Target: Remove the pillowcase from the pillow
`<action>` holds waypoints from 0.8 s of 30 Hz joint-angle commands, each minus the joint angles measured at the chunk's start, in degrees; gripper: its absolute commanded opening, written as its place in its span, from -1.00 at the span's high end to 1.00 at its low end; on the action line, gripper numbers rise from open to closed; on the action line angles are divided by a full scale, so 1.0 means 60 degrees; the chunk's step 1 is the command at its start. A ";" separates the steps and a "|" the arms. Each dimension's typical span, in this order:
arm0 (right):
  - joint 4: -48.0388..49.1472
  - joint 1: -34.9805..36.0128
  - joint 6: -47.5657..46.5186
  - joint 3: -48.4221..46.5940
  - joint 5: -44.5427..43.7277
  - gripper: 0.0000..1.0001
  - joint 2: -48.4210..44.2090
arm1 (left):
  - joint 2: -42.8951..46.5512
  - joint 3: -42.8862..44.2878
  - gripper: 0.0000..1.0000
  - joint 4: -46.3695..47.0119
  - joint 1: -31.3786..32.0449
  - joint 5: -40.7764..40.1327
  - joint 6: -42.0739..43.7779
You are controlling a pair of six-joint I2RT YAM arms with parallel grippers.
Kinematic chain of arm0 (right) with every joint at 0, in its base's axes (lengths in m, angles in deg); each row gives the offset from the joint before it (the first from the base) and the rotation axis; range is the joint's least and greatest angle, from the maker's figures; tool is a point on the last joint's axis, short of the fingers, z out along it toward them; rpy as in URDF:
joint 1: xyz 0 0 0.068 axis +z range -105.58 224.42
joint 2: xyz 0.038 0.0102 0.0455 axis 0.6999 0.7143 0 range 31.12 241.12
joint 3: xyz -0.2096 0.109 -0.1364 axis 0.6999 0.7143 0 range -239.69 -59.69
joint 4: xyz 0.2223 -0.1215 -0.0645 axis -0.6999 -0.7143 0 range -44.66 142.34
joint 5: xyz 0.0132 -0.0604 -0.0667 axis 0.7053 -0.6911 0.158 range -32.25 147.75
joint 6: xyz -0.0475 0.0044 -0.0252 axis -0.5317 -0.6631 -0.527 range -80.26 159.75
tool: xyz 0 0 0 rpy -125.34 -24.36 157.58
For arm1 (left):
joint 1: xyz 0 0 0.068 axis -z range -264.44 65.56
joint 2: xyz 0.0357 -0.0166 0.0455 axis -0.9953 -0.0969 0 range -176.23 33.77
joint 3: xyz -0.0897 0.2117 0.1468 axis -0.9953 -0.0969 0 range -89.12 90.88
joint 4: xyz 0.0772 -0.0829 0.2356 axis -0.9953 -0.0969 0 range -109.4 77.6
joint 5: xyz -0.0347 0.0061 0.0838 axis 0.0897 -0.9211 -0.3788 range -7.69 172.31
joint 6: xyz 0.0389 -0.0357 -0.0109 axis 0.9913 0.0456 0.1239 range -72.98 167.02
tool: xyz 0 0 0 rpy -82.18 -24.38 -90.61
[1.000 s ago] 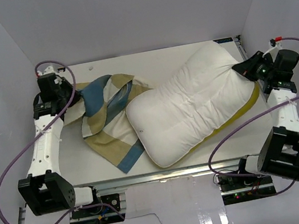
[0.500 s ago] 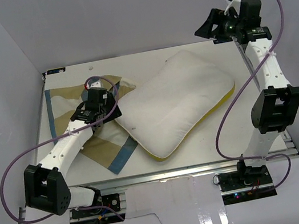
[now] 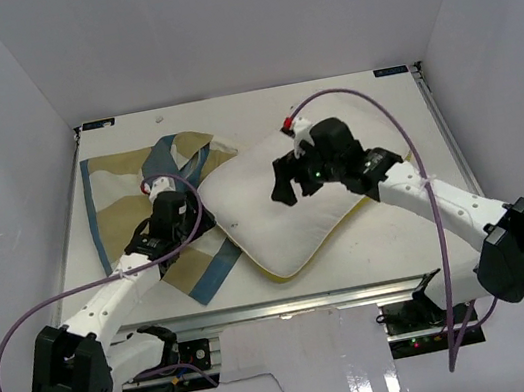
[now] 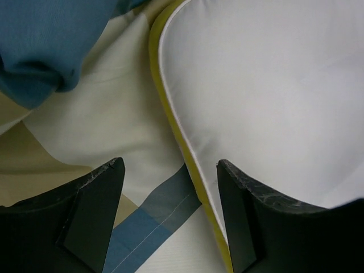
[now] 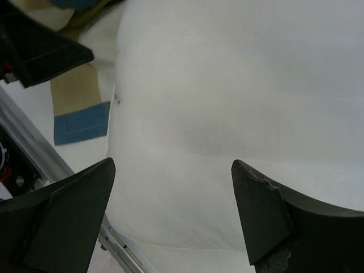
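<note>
I see the pillow (image 3: 268,230) lying bare at the middle of the table (image 3: 357,103). The checked pillowcase (image 3: 117,181) is spread out, off the pillow, at its nine o'clock. The pillow's yellowish edge (image 4: 161,91) rests on the fabric there. My left gripper (image 4: 170,168) hangs over that seam at the pillow's eight o'clock side, jaws apart with nothing between them. My right gripper (image 5: 170,170) hovers above the pillow's white top, jaws likewise spread wide and empty.
</note>
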 commanded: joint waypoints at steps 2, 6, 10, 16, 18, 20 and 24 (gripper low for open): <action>0.1790 0.1841 -0.0248 0.1094 -0.1291 -0.78 -0.0285 | 0.0121 -0.1001 -0.53 0.1098 -0.0082 -0.0086 -0.1048; 0.2318 0.3029 0.0044 0.2179 -0.1879 -0.76 0.0125 | -0.0040 -0.1383 -0.54 0.1362 -0.0156 0.0192 -0.1225; 0.2451 0.3002 0.0995 0.3993 -0.2947 -0.75 -0.0589 | -0.0216 -0.1690 -0.55 0.1494 -0.0550 0.0397 -0.1167; 0.1209 0.2255 0.1948 0.5975 -0.5316 -0.75 -0.3386 | -0.0202 -0.1823 -0.54 0.1729 -0.1137 0.0779 -0.0932; 0.0564 0.2167 0.2008 0.5859 -0.5571 -0.75 -0.4452 | 0.0089 -0.1750 -0.54 0.1671 -0.1137 0.0705 -0.0845; 0.0444 0.2166 0.2008 0.5537 -0.5543 -0.75 -0.5057 | 0.0296 -0.1546 -0.54 0.1670 -0.1137 0.0836 -0.0669; -0.0301 0.1831 0.2898 0.4629 -0.7617 -0.90 -0.5631 | 0.0254 -0.0945 -0.53 0.1584 -0.1093 0.1642 -0.0230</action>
